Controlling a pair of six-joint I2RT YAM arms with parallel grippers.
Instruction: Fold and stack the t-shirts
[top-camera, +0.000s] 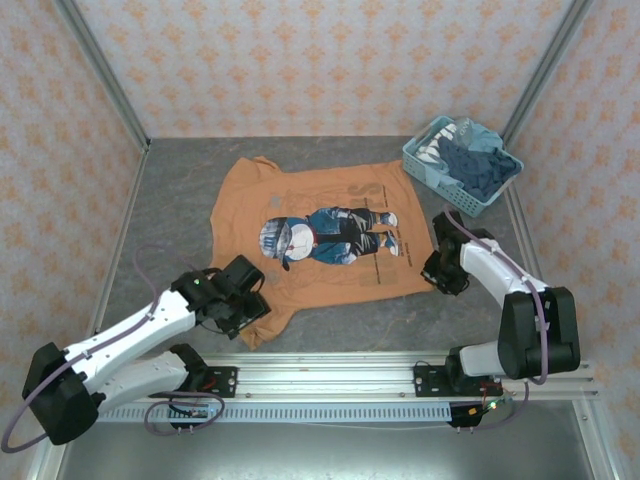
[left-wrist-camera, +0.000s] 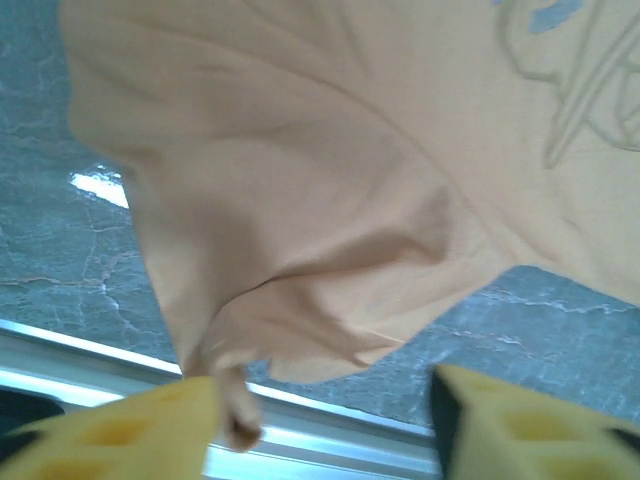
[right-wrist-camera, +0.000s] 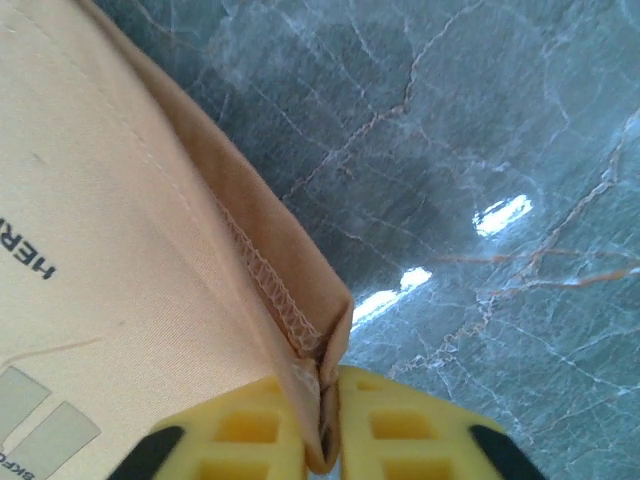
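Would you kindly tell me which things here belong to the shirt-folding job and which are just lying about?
Job: orange t-shirt, its hem pinched in the right end effector; left end effector, open by a sleeve; dark blue and pale tees.
Lying about: light-blue basket holding those tees; grey table.

On the orange t-shirt (right-wrist-camera: 130, 200), at the left edge of the right wrist view, dark capitals (right-wrist-camera: 35, 262) read "HER"; the frame cuts off the rest. Tiny dark print in the lower left corner is too clipped to read. In the top view, the shirt's large grey lettering (top-camera: 338, 189) is too faint to make out.
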